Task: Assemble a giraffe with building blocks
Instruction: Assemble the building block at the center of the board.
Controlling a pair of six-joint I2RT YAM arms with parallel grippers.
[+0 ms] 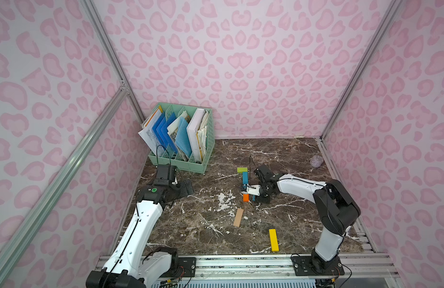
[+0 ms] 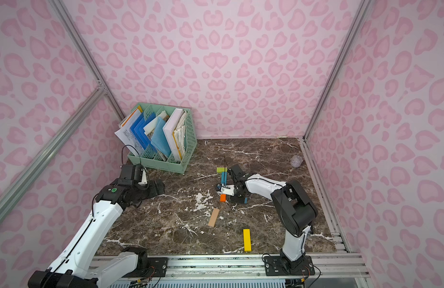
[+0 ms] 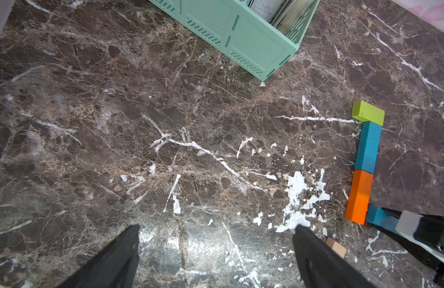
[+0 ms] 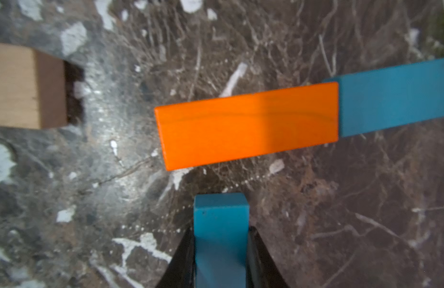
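While the right pincer (image 4: 220, 230) was clamped on one end of a teal blue block (image 4: 221, 214), its two black fingers pressed against the block's long sides, the block's free end pointed at the long side of the orange block (image 4: 248, 126). It sat just beside that block, with a strip of counter (image 4: 216, 179) showing between them in the right wrist view. The orange block lay end to end with the other teal blue block (image 4: 395, 97), touching it. In a top view the lime green block (image 1: 242, 170) lay crosswise against that block's far end, so the three made the head and neck of the giraffe (image 2: 223, 178) near the middle of the counter. The tan block (image 1: 238, 217) lay apart on the near side, and the yellow block (image 1: 273, 240) lay nearer still to the front edge. The left pincer (image 3: 216, 230) hovered with its fingers wide apart, holding nothing, near the mint-green file rack (image 1: 191, 165)
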